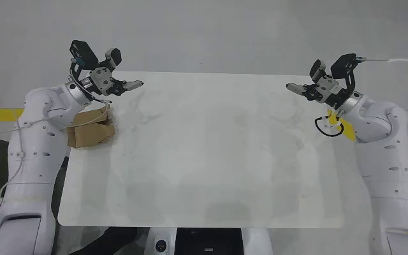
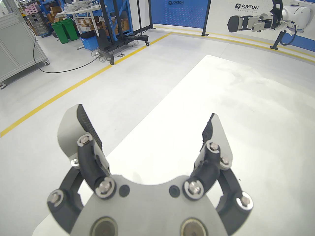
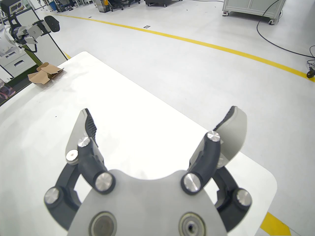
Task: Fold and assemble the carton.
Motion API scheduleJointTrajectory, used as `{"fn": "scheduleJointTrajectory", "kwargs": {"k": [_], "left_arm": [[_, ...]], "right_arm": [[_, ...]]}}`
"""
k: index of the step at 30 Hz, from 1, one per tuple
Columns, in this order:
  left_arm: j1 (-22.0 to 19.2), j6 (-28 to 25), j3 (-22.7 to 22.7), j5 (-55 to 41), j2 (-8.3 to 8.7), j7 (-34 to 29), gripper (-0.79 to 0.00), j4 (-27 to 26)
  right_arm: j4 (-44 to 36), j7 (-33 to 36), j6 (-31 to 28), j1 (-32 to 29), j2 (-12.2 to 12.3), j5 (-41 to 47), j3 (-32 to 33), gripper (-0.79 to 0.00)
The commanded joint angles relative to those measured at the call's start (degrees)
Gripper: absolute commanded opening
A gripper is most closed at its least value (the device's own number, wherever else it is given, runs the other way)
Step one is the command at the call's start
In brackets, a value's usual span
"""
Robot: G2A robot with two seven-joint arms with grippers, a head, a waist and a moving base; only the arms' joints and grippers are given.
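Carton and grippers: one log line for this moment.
carton: unassembled, at table edge near left gripper | left gripper: open, empty | right gripper: open, empty

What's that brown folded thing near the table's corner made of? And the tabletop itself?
The carton looks like plain brown cardboard: matte, with creased flaps sticking up. The table has a smooth white top with a slight sheen and faint grey scuffs. It may be laminate or painted board, but the look does not settle which.

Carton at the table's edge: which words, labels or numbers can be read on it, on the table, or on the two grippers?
Carton: none; its visible brown flaps show no print.
Table: none.
Left gripper, right gripper: none on the jaws or the plates behind them.
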Motion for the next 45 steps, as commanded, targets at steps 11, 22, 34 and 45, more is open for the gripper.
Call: {"fn": "scheduleJointTrajectory", "kwargs": {"k": [11,22,34,45], "left_arm": [[0.19,0.23,0.0,-0.29,-0.02,0.07,0.0,0.0],[0.61,0.4,-2.36,-18.69,0.79,-14.04,0.0,2.17],[-1.34,7.2,-6.37,-43.91,3.28,-40.77,0.0,6.58],[-4.34,11.52,-9.01,-59.07,5.11,-55.02,0.0,16.13]], "right_arm": [[0.0,0.0,0.0,0.0,0.0,0.0,0.0,0.0],[0.0,0.0,0.0,0.0,0.0,0.0,0.0,0.0],[0.0,0.0,0.0,0.0,0.0,0.0,0.0,0.0],[0.0,0.0,0.0,0.0,0.0,0.0,0.0,0.0]]}}
